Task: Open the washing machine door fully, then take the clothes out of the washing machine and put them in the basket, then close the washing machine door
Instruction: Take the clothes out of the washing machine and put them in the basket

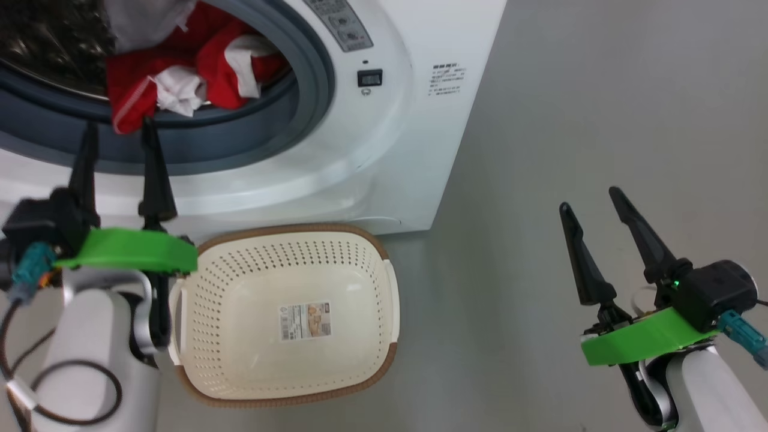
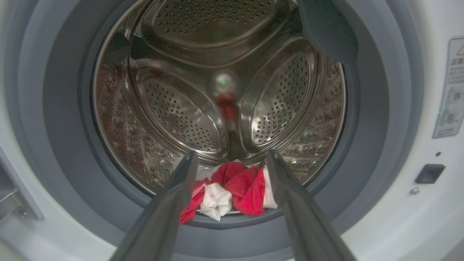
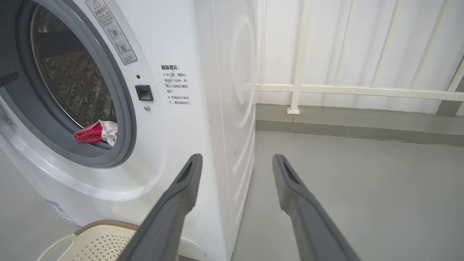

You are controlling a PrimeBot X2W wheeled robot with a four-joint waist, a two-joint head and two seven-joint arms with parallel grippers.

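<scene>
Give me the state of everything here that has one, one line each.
washing machine, mouth uncovered, drum showing.
clothes, heaped at the drum's front lip, spilling onto the grey seal.
basket, upright on the floor before the machine, empty.
left gripper, open, holding nothing, pointing at the clothes.
right gripper, open, holding nothing, over the floor right of the machine.

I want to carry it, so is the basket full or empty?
Empty. The basket shows its bare floor and sticker; the clothes lie in the drum.
</scene>
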